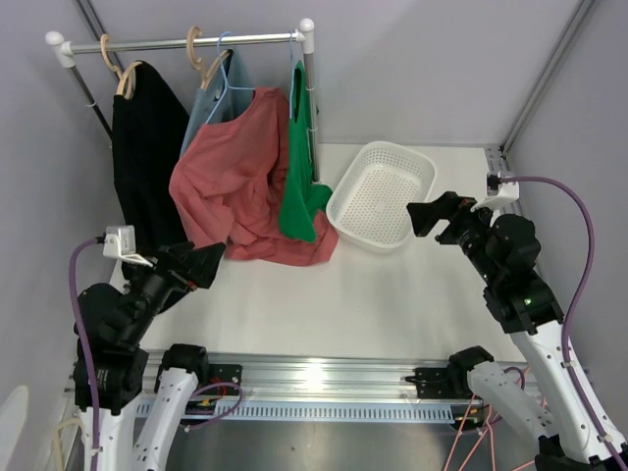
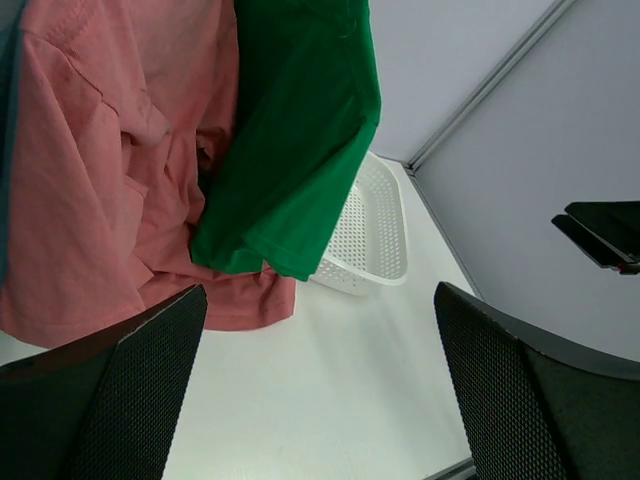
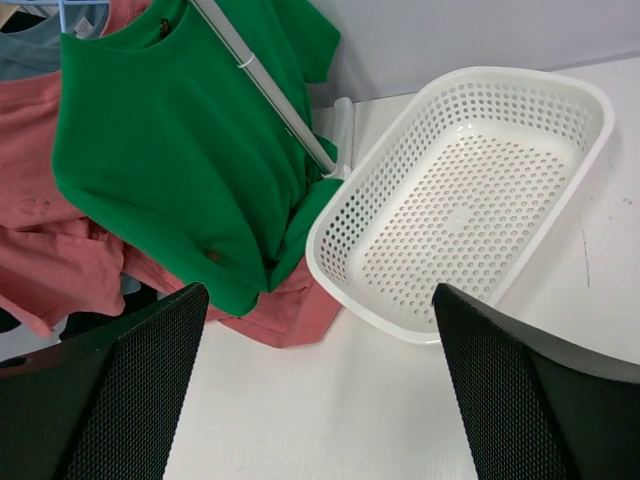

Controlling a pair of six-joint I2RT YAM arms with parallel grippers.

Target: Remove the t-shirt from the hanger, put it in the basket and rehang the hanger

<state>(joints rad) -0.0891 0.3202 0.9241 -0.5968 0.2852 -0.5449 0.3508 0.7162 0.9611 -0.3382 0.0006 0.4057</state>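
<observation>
A green t-shirt (image 1: 299,167) hangs from a light blue hanger (image 1: 293,51) at the right end of the rail (image 1: 177,43). A pink t-shirt (image 1: 235,177) hangs beside it, its hem lying on the table. Both show in the left wrist view, green (image 2: 300,130) and pink (image 2: 90,170), and in the right wrist view, green (image 3: 170,150) and pink (image 3: 60,260). My left gripper (image 1: 208,263) is open and empty, higher than the pink hem (image 2: 320,300). My right gripper (image 1: 424,214) is open and empty beside the basket (image 3: 320,292).
A white perforated basket (image 1: 383,193) sits on the table right of the rack post (image 1: 310,108). A black garment (image 1: 147,157) and a blue-grey shirt (image 1: 208,113) hang on wooden hangers at the left. Grey walls close both sides.
</observation>
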